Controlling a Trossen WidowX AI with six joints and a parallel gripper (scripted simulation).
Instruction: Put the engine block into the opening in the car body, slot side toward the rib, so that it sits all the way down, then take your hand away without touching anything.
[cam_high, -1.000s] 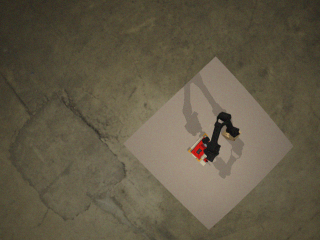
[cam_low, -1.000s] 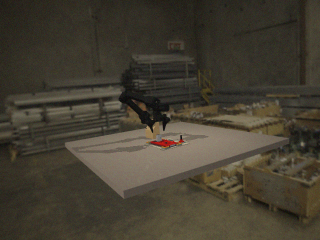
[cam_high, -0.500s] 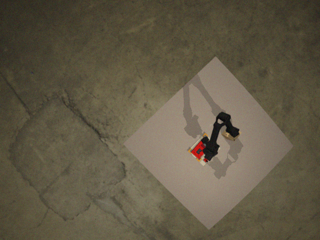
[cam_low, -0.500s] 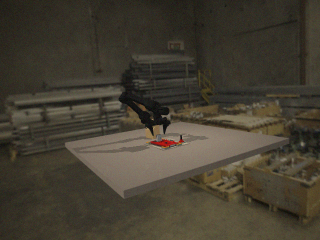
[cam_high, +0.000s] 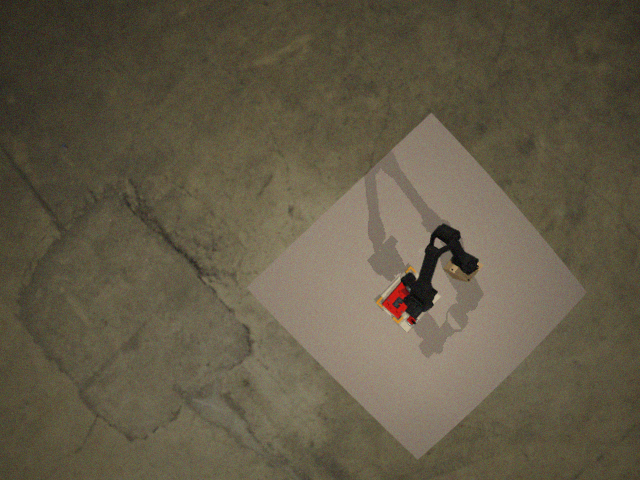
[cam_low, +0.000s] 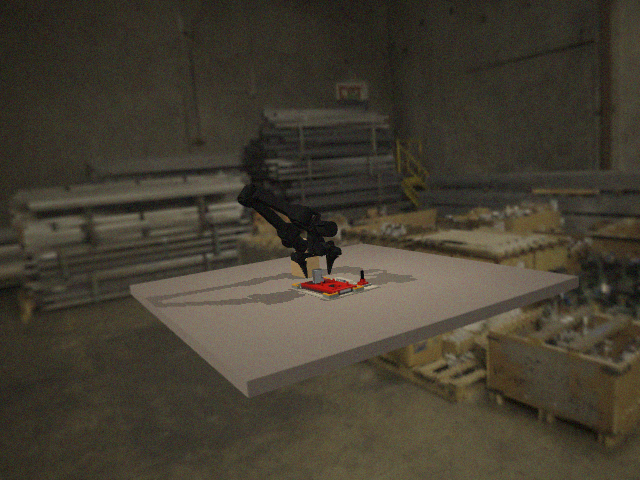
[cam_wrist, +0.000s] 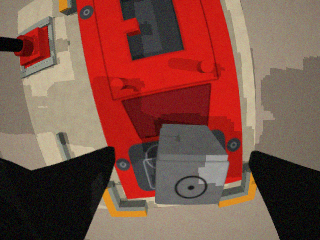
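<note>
The red car body (cam_high: 391, 305) (cam_low: 341, 285) (cam_wrist: 227, 95) lies flat on a cream base. Its dark rectangular opening (cam_wrist: 162, 35) has a small red rib on one side in the wrist view. The grey engine block (cam_low: 316, 277) (cam_wrist: 191, 172) stands upright over the dark recess at the other end of the body, a round mark on its top; its slot side cannot be made out. My gripper (cam_low: 317, 274) (cam_wrist: 185, 157) is open and points down, its fingertips on either side of the block with gaps between. In the top view the arm hides the block.
The cream base (cam_high: 406, 327) (cam_wrist: 75, 107) has grey and orange corner guides. A red part with a black upright lever (cam_low: 362, 275) (cam_wrist: 10, 44) stands beside the body. The tan arm mount (cam_high: 457, 271) (cam_low: 298, 267) is close by on the table (cam_high: 330, 289) (cam_low: 232, 320).
</note>
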